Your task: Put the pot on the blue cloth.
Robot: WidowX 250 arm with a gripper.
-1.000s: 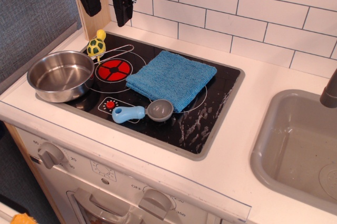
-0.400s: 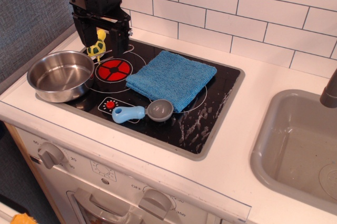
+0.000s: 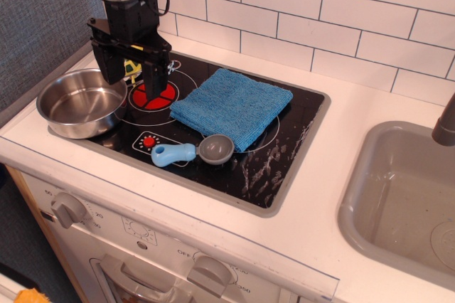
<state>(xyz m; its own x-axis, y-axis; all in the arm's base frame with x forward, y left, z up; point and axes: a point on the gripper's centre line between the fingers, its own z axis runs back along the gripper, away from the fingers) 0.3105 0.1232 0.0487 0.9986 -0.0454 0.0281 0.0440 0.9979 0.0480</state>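
Observation:
The pot [image 3: 79, 102], a shiny steel pan, sits on the stove's front left corner. Its wire handle is mostly hidden behind my gripper. The blue cloth [image 3: 231, 106] lies folded on the middle of the black cooktop, to the pot's right. My black gripper [image 3: 133, 73] hangs open and empty just above the cooktop, at the pot's right rim. Its left finger is over the rim and its right finger is over the red burner.
A grey scoop with a light blue handle [image 3: 192, 151] lies in front of the cloth. A yellow-green toy [image 3: 130, 68] is mostly hidden behind the gripper. A grey sink [image 3: 398, 196] is at the right, tiled wall [image 3: 320, 11] behind, stove knobs [image 3: 67, 209] below.
The gripper has come down and forward-left from the back wall to the pot's right rim, now covering the toy and the handle. Nothing else has moved.

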